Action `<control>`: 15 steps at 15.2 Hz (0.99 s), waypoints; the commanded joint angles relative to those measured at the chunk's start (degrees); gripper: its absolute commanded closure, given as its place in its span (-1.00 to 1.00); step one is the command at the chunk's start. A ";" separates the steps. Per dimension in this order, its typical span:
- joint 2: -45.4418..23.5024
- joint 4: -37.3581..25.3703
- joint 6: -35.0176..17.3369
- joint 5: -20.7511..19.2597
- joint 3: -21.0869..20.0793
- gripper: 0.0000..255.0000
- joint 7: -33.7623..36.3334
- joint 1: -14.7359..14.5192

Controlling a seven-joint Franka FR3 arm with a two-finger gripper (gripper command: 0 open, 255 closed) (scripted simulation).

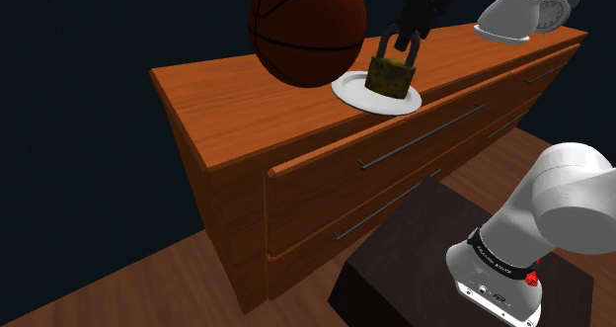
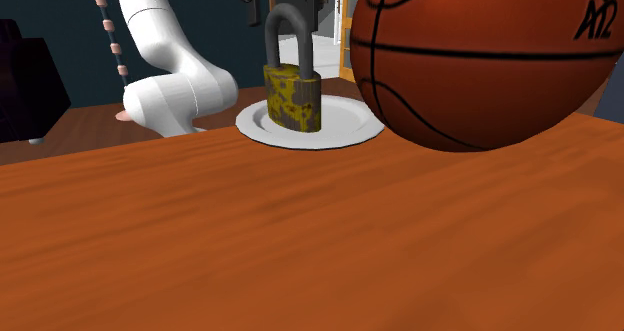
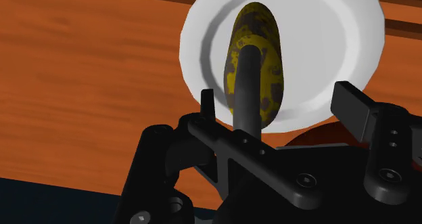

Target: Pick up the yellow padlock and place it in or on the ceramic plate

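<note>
Padlock [image 1: 390, 75]: yellow body with dark brown blotches and a grey shackle. It stands upright with its base on the plate [image 1: 350, 88], a little above centre in the shoulder view. In the second exterior view it sits upper centre, slightly left of the plate's middle.

Plate: white, round and shallow. It rests flat on the surface [image 1: 227, 88], close to that surface's front edge.

End effector [image 1: 407, 40]: black, directly above the padlock. In the wrist view its fingers [image 3: 350, 99] stand apart on either side of the shackle. A gap shows on each side, so it is open and grips nothing.

Basketball [image 1: 306, 29]: orange-brown with black seams, top centre in the shoulder view, just beside the plate. Contact between ball and plate cannot be confirmed. In the second exterior view it takes up the upper right.

Surface: the orange-brown wooden top of a dresser [image 1: 326, 206], which has long drawers with thin metal handles.

Upper right of the shoulder view: a white plant pot and, behind it, a grey alarm clock [image 1: 555, 9], both well apart from the plate.

Lower right of the shoulder view: the white arm [image 1: 563, 202] rises from a dark stand [image 1: 415, 256]. The stand is on a wooden floor [image 1: 148, 286].
</note>
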State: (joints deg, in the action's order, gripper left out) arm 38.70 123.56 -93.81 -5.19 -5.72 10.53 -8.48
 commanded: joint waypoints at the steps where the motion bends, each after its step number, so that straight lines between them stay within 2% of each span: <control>1: -0.01 0.01 0.01 0.00 0.00 -1.00 0.00 0.00; 3: -0.05 -0.01 -0.01 0.00 -0.02 -1.00 0.02 0.00; 7: -1.85 -8.85 7.07 0.18 -0.69 -1.00 0.00 0.07; 15: -1.85 -8.85 7.07 0.18 -0.70 -1.00 0.00 0.07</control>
